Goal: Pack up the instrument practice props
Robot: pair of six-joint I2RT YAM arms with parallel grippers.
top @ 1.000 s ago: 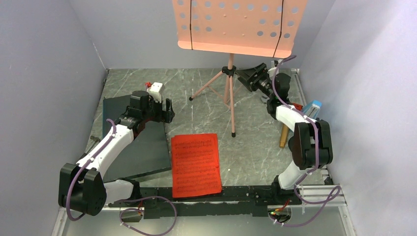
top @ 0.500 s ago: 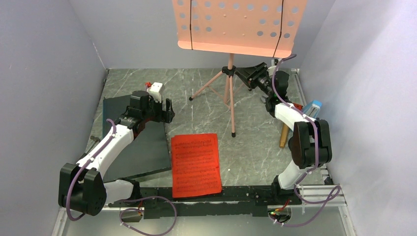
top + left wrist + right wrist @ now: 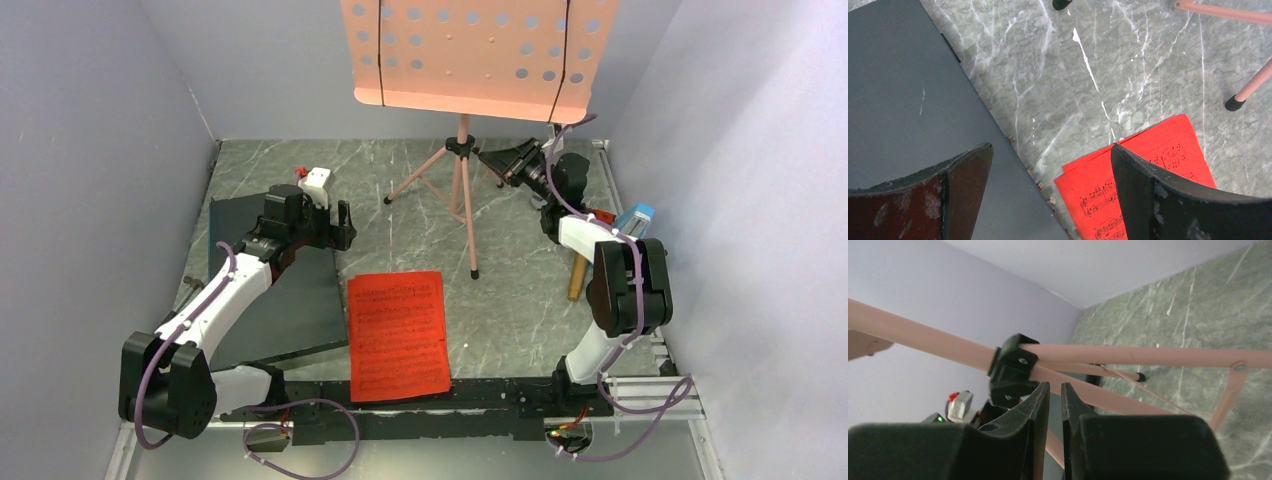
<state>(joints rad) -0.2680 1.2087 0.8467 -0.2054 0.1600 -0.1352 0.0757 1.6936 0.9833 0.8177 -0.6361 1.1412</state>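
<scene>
Looking down on a grey marbled table (image 3: 520, 300) with two robot arms, at what reads as an early stage of packing. None of the props appears put away, and no case or bag can be made out.

The pink music stand (image 3: 480, 50) is upright at the top centre of the overhead view, with its tripod legs spread and its perforated top raised, not folded. The right gripper (image 3: 497, 158) is up against the black tripod hub (image 3: 1013, 367), just to its right in the overhead view. In the right wrist view its jaws are drawn almost together, leaving a thin slit, and the tips overlap a pink leg. Whether they pinch any part of the stand cannot be told.

The red sheet-music pages (image 3: 398, 335) lie flat and loose on the table at the lower centre. The left gripper (image 3: 1050, 150) hovers low with jaws spread wide, holding nothing. It is partly above bare table beyond the pages' upper left corner and partly above a dark flat slab (image 3: 908, 100) at the left.

At the right edge, the small blue metronome (image 3: 637, 216) sits beside the right arm. Below it a gold shaft (image 3: 577, 277), probably the microphone, pokes out from behind that arm.

Judged from this, the stand is the step in hand. Folding it, gathering the pages, and collecting the metronome and microphone all remain.
</scene>
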